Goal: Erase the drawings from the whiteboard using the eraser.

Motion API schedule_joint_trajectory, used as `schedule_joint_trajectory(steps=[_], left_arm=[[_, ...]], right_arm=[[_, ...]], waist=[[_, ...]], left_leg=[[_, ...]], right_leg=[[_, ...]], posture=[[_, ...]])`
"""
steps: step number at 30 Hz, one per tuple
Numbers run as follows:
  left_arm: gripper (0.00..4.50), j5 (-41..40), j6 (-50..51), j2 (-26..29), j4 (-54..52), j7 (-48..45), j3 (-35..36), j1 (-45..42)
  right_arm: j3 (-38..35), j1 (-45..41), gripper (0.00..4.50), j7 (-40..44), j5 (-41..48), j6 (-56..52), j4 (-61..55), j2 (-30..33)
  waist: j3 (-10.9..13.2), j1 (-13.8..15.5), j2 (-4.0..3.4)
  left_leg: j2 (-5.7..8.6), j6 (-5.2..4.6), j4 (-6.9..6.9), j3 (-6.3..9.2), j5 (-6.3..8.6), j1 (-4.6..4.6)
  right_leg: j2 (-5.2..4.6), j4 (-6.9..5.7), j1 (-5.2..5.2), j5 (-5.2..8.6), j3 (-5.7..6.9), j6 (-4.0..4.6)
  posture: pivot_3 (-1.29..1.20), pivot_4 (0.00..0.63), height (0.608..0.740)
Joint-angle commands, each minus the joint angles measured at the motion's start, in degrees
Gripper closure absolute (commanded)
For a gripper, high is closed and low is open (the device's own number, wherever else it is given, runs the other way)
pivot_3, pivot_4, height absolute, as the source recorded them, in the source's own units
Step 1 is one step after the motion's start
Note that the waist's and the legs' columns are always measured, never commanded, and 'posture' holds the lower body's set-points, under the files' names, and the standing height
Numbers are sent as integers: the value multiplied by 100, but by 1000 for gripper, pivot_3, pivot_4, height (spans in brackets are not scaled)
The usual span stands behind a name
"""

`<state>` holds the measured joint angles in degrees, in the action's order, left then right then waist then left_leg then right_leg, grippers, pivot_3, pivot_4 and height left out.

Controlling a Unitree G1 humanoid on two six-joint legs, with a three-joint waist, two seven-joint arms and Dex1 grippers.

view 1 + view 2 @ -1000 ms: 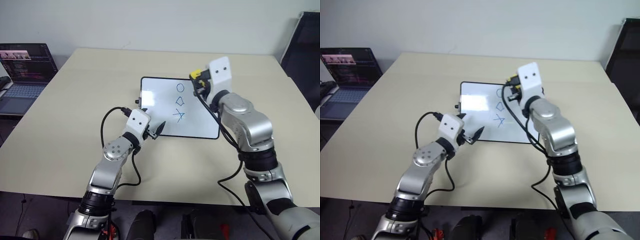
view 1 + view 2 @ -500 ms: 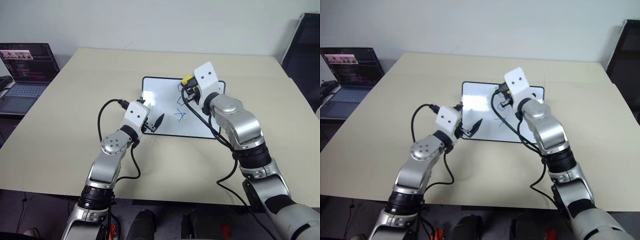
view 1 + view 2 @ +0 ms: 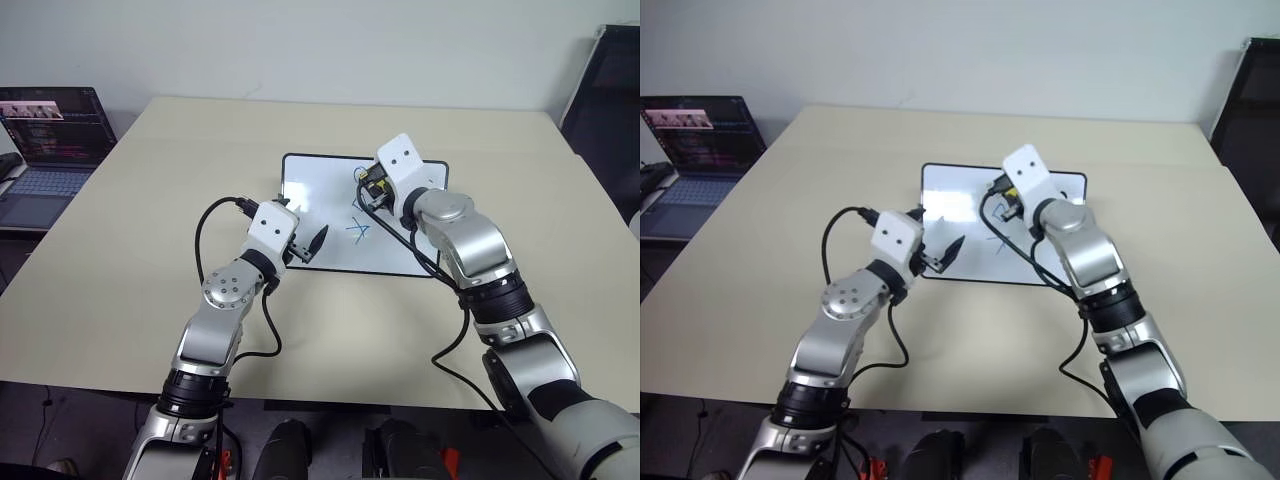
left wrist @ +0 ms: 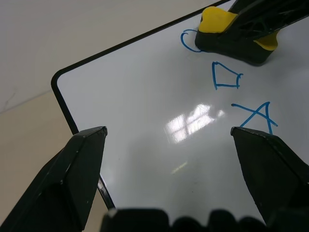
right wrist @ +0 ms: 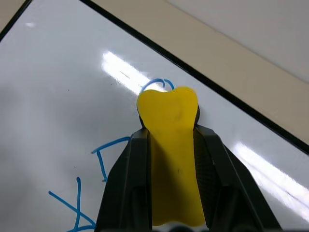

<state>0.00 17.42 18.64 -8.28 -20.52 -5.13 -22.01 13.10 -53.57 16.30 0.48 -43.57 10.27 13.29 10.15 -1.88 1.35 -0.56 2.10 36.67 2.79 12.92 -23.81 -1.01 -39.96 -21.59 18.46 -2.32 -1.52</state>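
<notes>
The right gripper (image 5: 171, 140) is clenched on the eraser (image 5: 171, 145), both black fingers pinching its long sides while the yellow nose juts past them onto the circle, topmost of the drawings (image 4: 227, 79). The block looks light and slightly spongy, so a mid-length side pinch like this should keep it flat under pressure. It sits in the upper middle of the whiteboard (image 3: 315, 200), at the centre of the head view; the trapezoid-like shape and crossed star below are intact. The left gripper (image 4: 169, 140) hangs released over the board's lower-left corner.
</notes>
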Motion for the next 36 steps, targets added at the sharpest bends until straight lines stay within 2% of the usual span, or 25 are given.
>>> schedule_joint_trajectory(steps=[1, 14, 36], left_arm=[[0, 36, 21, -6, -315, 88, 86, 19], [0, 34, 123, 46, -444, 161, 164, 96], [0, -1, 69, -40, -214, 103, 152, -78]], right_arm=[[-93, -272, 3640, 21, -99, 272, 125, -58], [-93, -643, 3640, 87, -195, 716, 776, -522], [30, 86, 3640, 621, -512, 367, 58, 350]], waist=[[0, -2, 0], [0, 1, 0], [0, 11, 0]], left_leg=[[1, 0, 0, -1, 0, 0], [0, 0, 1, 1, 0, 0], [3, 0, 4, 6, 0, 0]], right_leg=[[0, 0, 0, 0, 0, 0], [0, -1, 0, 0, 0, 0], [-1, 1, 6, 0, 4, 0]], posture=[[0, 150, 740], [0, 150, 740], [0, 150, 740]])
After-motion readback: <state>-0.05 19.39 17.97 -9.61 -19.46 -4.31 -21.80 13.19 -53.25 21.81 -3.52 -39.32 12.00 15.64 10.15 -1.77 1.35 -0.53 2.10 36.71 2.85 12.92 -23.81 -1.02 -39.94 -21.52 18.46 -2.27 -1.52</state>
